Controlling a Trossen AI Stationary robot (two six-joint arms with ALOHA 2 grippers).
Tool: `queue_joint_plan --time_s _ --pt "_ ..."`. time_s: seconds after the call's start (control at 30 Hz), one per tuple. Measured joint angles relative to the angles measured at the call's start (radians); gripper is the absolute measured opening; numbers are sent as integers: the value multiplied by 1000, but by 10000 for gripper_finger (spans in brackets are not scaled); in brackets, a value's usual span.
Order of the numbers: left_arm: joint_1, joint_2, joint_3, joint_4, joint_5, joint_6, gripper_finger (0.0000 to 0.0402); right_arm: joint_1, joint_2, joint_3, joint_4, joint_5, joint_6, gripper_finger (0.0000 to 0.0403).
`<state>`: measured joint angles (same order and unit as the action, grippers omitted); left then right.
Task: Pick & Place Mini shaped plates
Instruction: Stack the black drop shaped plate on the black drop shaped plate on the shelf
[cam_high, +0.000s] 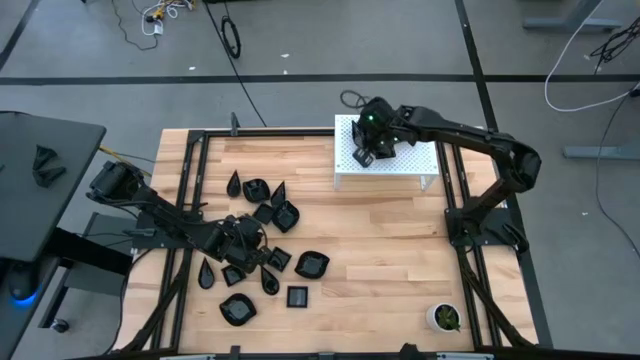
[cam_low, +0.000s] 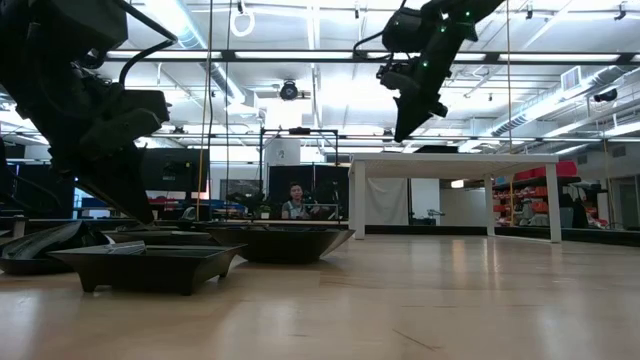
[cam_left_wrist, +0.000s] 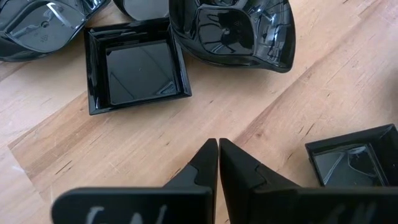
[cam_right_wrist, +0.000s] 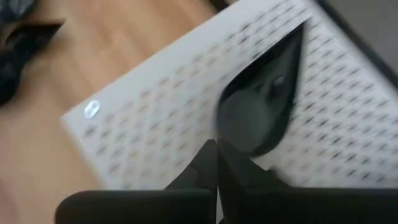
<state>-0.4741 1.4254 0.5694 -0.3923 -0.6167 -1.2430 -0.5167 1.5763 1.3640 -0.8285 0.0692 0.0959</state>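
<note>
Left pincer (cam_left_wrist: 217, 155) low over the worktop (cam_high: 380, 250), fingers pressed together, gripping nothing, down among the mini shaped plates (cam_high: 262, 250) scattered on the worktop's left half. A square plate (cam_left_wrist: 137, 65) and a rounded plate (cam_left_wrist: 233, 31) lie just ahead of its tips. Farther right, right pincer (cam_right_wrist: 216, 155) raised over the white perforated stand (cam_high: 420, 160) at the rear, closed on nothing, a teardrop plate (cam_right_wrist: 261, 102) lying below it. Potted plant (cam_high: 445, 318) at near right corner
</note>
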Motion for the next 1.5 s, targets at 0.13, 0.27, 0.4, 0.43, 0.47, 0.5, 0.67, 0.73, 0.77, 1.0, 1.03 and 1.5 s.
queue_joint_plan --time_s 0.13,0.27,0.4,0.43,0.47,0.5,0.67,0.73,0.77,1.0,1.03,1.5 --pt "0 0 0 1 0 0 18 8 26 0 9 16 0 4" --pt "0 0 0 2 0 0 18 5 35 0 36 53 15 4" --pt "0 0 0 3 -1 1 18 2 34 0 29 49 -1 4" --pt "0 0 0 3 -3 1 18 3 32 0 18 49 0 4" --pt "0 0 0 3 -5 1 18 3 29 0 9 49 2 4" --pt "0 0 0 3 -6 1 18 3 27 0 5 49 8 4" --pt "0 0 0 4 -8 1 18 3 34 0 -26 52 24 4" --pt "0 0 0 3 -8 1 18 3 38 0 -25 54 25 4" --pt "0 0 0 4 -8 1 18 3 38 0 -17 57 25 4" --pt "0 0 0 4 -8 1 18 2 40 0 23 79 19 4" --pt "0 0 0 4 -8 1 18 2 40 0 20 75 19 4" --pt "0 0 0 4 -8 1 18 0 40 0 5 72 21 4"
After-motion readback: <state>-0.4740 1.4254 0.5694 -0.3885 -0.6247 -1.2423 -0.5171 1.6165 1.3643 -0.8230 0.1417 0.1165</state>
